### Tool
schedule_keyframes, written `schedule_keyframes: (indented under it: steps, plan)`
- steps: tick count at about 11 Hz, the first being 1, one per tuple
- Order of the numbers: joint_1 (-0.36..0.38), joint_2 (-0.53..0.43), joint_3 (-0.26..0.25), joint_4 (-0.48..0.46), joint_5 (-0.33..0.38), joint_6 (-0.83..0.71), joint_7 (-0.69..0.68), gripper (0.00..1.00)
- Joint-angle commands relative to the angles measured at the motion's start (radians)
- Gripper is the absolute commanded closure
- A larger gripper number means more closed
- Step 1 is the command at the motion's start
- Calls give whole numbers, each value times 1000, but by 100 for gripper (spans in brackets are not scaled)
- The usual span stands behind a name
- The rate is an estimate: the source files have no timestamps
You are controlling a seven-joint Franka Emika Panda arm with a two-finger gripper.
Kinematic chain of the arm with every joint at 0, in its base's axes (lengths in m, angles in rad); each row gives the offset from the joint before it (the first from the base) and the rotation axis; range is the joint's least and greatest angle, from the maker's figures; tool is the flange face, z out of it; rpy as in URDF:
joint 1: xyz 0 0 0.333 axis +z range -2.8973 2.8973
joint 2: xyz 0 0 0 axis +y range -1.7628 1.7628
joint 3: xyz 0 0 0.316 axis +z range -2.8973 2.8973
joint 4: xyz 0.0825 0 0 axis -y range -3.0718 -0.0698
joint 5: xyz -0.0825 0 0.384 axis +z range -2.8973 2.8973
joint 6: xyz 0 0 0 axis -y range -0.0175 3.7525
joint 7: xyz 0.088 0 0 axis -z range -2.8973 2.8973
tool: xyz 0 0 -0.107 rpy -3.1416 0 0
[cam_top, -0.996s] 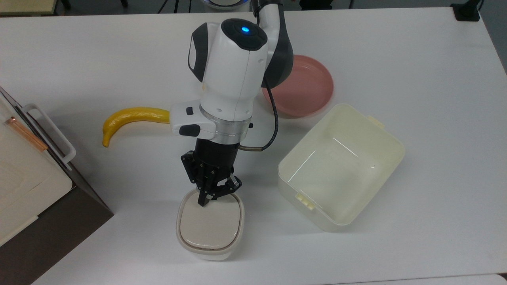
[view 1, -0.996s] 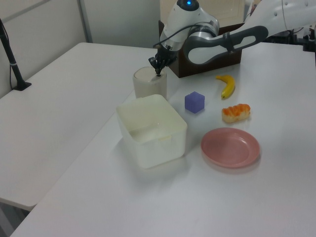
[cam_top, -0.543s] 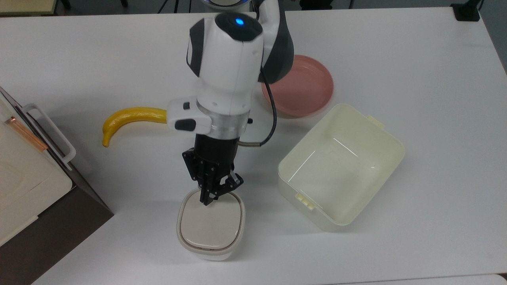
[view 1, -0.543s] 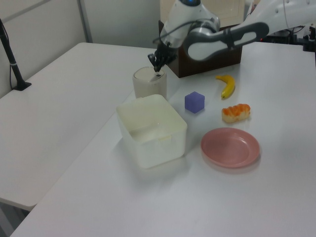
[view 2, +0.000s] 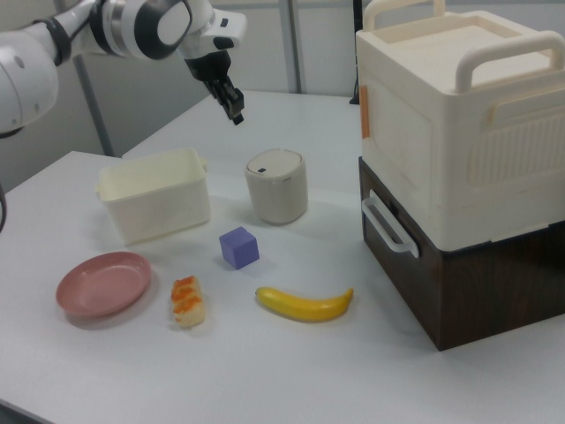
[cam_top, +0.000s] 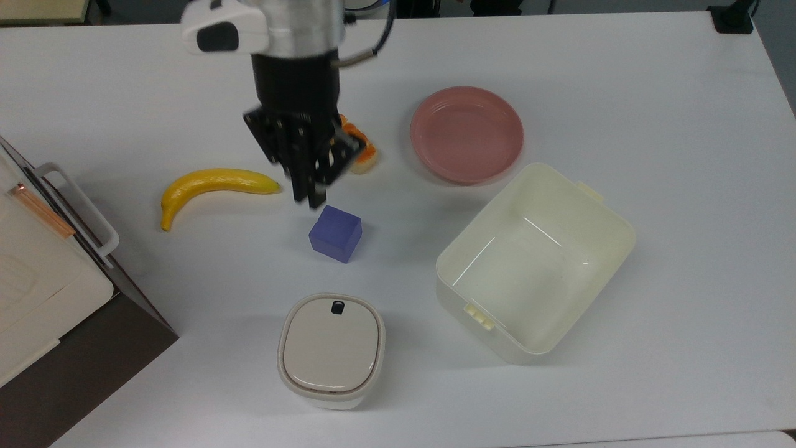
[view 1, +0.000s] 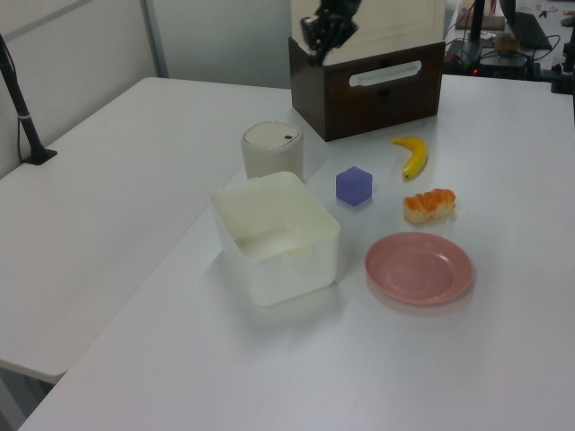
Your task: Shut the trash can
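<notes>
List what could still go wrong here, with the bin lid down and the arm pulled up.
1. The trash can's lid lies flat, but whether its dark latch button has caught is not visible; it might spring open again.
2. The gripper hangs high above the purple cube and banana; a low sweep from there could knock either.
3. The pale-yellow tub stands close beside the trash can, leaving little room for another press from that side.
</notes>
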Motion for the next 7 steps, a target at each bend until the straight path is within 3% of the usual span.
schedule_keyframes:
  steps: [1,2,4,5,7]
  plan:
    - [-33,-176,-8,-166,39,-292,-345,63]
    - [-44,-250,-8,-249,38,-356,-434,56]
    - [-52,-345,-14,-332,30,-382,-469,6]
    - [-47,-367,-28,-357,30,-378,-469,0]
    - [-41,-413,-31,-406,25,-372,-463,0]
